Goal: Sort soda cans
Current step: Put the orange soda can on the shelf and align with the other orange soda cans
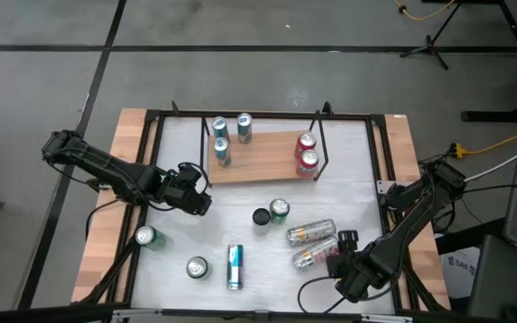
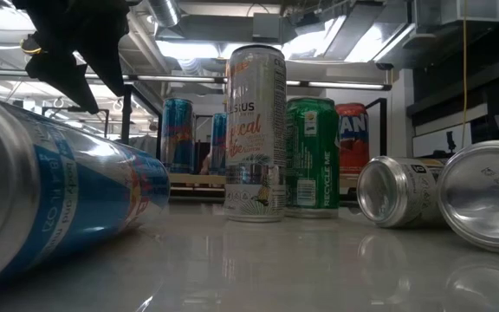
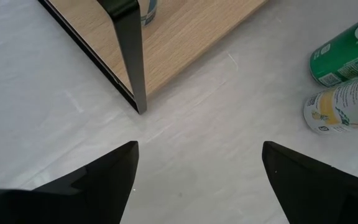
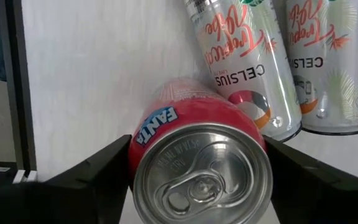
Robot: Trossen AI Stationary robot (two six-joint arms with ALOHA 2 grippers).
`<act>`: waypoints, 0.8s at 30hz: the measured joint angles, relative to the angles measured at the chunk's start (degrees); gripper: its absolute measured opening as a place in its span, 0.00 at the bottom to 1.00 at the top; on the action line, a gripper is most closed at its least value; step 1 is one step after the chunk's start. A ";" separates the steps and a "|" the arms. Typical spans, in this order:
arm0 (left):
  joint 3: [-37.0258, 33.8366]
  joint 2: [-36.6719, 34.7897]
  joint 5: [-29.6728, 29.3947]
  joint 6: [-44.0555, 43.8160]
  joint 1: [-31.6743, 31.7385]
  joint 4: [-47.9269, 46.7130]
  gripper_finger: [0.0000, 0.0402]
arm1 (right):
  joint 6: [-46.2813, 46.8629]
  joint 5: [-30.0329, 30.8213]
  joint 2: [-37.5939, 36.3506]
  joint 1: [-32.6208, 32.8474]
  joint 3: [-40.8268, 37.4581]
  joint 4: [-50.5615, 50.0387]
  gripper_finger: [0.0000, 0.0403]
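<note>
Red Fanta can [image 4: 199, 155] is upright, top facing right tool [image 4: 197, 186].

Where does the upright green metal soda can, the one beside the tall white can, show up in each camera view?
High view: the green can stands mid-table, just below the wooden board.
Low view: centre, directly right of the white can, at.
Left wrist view: in view at, beside the white can.
Right wrist view: not in it.
Shared landmark: the white can next to it.
</note>
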 joint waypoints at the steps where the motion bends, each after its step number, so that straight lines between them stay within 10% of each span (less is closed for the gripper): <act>1: 0.00 0.00 0.00 0.01 0.01 0.00 0.83 | 0.07 0.01 0.01 0.00 0.00 -0.01 0.74; 24: 0.00 0.00 -0.02 -0.01 0.01 0.37 0.83 | 0.73 4.67 -2.58 -6.02 -0.23 -2.81 0.72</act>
